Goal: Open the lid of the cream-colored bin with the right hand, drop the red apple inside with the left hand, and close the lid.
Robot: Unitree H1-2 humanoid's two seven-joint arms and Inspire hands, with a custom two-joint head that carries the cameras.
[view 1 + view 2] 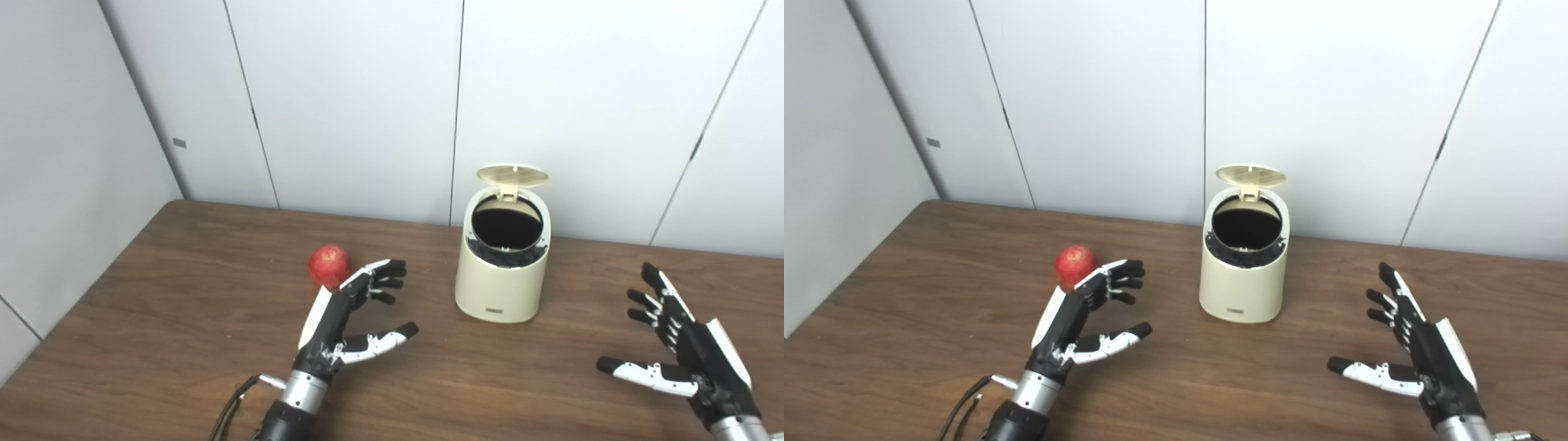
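Both empty, left hand (pixel 343 312) spread beside apple (pixel 329 266), right hand (pixel 680 343) splayed.

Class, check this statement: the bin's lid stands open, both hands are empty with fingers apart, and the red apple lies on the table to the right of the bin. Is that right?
One detail is wrong. The red apple lies left of the bin, beside the left hand, as the left eye view shows. The lid stands open, and both the left and the right hand are empty with fingers apart.
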